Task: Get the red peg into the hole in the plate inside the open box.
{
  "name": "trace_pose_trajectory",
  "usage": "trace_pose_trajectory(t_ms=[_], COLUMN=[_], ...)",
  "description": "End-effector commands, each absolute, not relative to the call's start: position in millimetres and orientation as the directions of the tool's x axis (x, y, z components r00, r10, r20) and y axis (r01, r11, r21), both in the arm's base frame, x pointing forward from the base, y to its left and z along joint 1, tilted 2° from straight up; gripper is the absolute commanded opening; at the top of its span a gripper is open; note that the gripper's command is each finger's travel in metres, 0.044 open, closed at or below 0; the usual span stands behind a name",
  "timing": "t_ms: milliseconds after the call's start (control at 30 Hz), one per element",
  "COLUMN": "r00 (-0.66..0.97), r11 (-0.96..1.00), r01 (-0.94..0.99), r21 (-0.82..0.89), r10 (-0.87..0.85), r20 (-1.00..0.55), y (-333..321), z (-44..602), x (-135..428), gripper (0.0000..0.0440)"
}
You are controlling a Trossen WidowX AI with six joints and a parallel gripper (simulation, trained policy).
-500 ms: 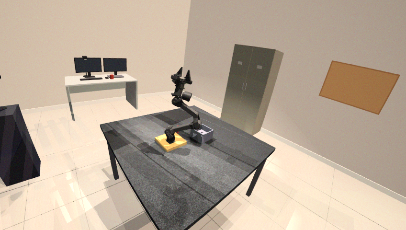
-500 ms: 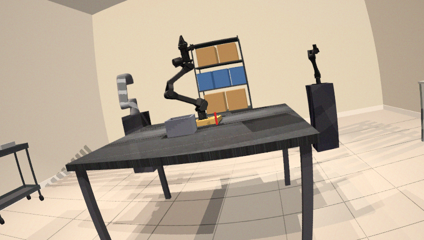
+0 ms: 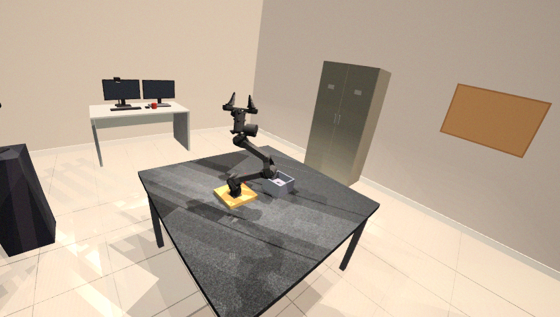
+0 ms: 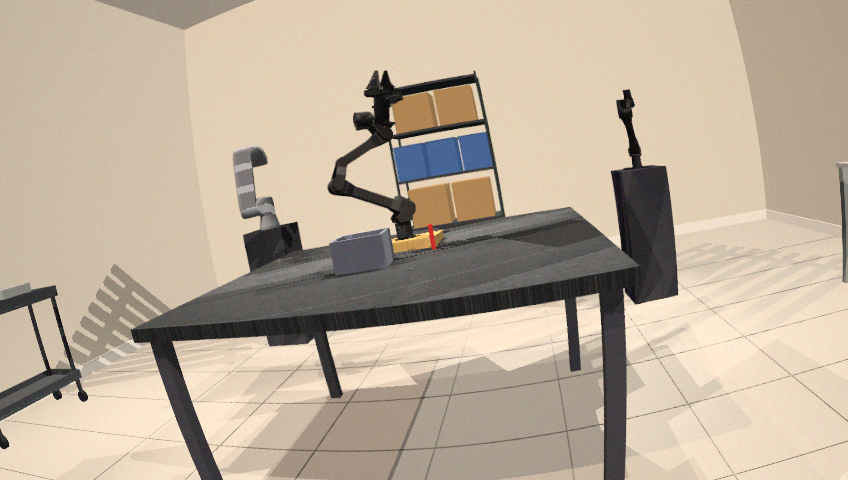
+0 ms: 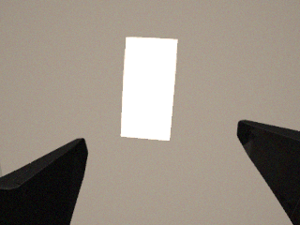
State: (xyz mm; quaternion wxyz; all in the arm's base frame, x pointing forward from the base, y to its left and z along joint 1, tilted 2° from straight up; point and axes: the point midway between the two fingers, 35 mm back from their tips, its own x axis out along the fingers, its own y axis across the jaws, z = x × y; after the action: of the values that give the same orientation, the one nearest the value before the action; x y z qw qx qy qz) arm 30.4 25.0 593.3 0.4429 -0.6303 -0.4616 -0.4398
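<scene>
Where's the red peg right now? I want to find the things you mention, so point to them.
The red peg [image 3: 244,182] [image 4: 432,236] stands upright on the table; in the exterior view it is right of the grey box [image 3: 278,189] [image 4: 361,254], before the yellow base plate [image 3: 230,204] [image 4: 412,243].

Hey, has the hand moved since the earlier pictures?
Yes, in the top view the hand has shifted left, closer to the right-hand monitor.
</scene>
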Motion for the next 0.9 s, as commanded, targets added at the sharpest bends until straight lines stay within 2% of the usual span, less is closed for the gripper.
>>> trace_pose_trajectory(t_ms=[0, 467, 867], r00=[0.157, 0.114, 0.156], r11=[-0.282, -0.537, -0.617], r01=[0.956, 0.813, 0.604], r21=[-0.078, 0.226, 0.505], r10=[0.270, 0.527, 0.713], r20=[0.950, 0.842, 0.684], y=[50, 131, 193], z=[586, 552, 509], x=[19, 2, 12], gripper=[0.0440, 0.0440, 0.0440])
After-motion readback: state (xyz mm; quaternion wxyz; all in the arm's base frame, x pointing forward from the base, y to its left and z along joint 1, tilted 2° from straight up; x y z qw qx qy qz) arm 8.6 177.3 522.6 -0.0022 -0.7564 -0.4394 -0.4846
